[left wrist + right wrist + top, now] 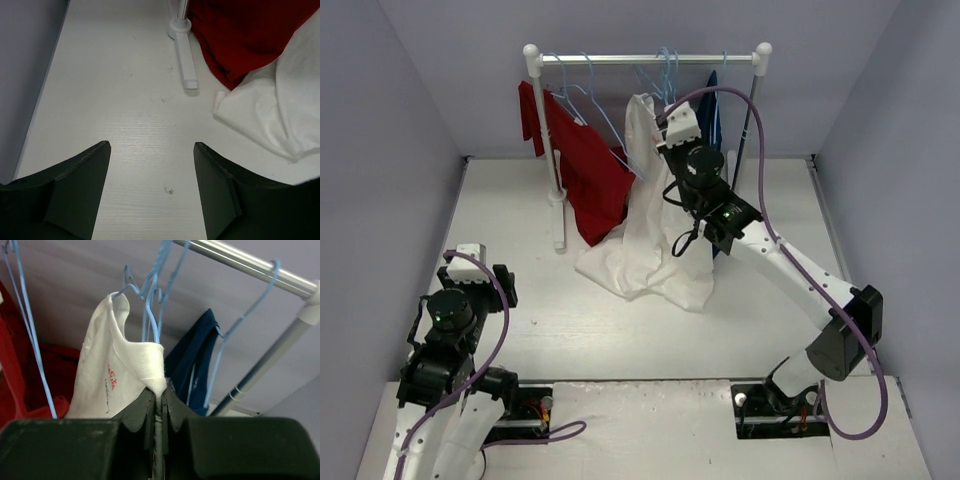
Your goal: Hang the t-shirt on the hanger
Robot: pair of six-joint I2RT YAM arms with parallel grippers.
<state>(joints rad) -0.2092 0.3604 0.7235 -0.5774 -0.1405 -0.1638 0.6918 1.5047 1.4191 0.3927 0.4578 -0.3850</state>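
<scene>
The white t-shirt (pixel 100 375), with a small red logo on its chest, hangs below the rail (pixel 620 58), its hem pooled on the tabletop (pixel 620 340). A pale-blue hanger (pixel 151 317) reaches into its neck. The right claw (pixel 159 390) is pinched tight on the collar edge. A red shirt (pixel 585 175) crowds one side and a navy shirt (pixel 195 350) the other. The left claw (pixel 151 146) hovers spread wide over the tabletop, holding nothing.
</scene>
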